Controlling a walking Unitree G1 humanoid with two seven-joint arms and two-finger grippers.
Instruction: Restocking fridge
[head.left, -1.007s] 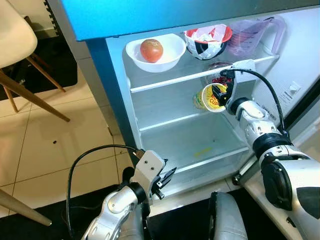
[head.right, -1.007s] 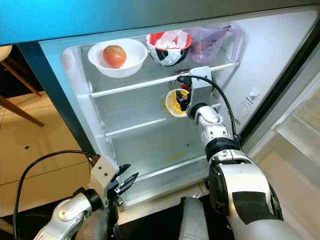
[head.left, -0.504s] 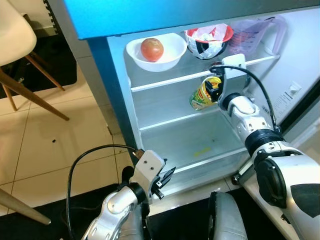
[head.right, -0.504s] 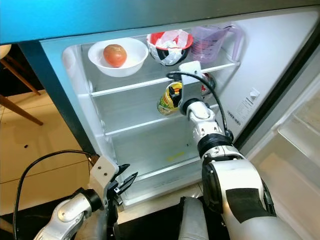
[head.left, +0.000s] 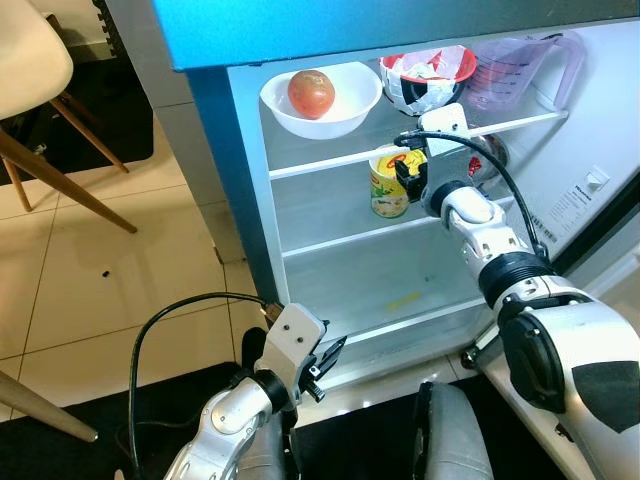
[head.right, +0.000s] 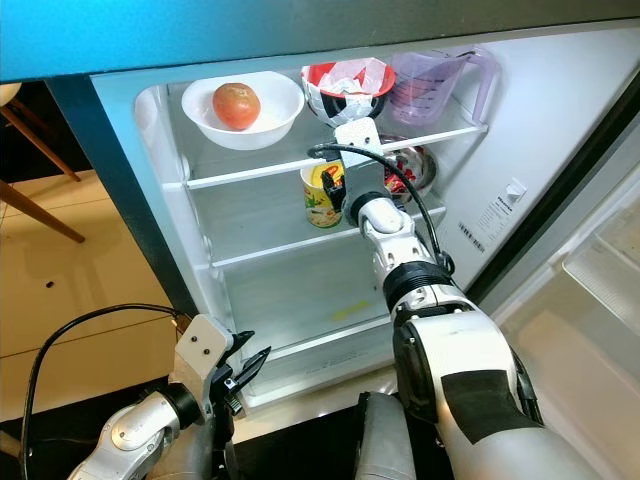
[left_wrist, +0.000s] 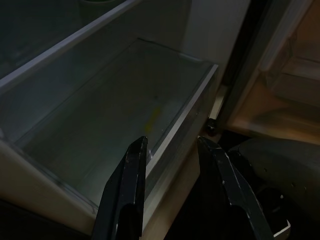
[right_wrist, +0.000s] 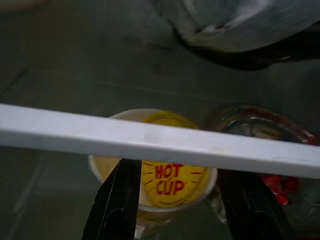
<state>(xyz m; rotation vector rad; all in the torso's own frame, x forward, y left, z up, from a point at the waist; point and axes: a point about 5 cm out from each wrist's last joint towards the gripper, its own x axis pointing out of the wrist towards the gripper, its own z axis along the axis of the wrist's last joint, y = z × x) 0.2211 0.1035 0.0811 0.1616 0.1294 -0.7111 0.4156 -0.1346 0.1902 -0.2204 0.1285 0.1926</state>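
Fridge stood open; right claw reached in under the top shelf, fingers open at a yellow cup; cup upright on the middle shelf, about mid-width; its lid read "HOT CUP" in the right wrist view, with the parted fingers in front of it and the white shelf edge crossing above.

Top shelf carried, left to right: white bowl with a tomato in it; red-rimmed bowl holding white wrapping; clear purple jug at far right. Behind the right arm on the middle shelf, a glass dish with red contents, just right of the cup.

Left claw hung low, near the front edge of the bottom shelf; fingers parted, holding nothing; left wrist view dark, looking along that shelf.

Tiled floor and a chair to the left.
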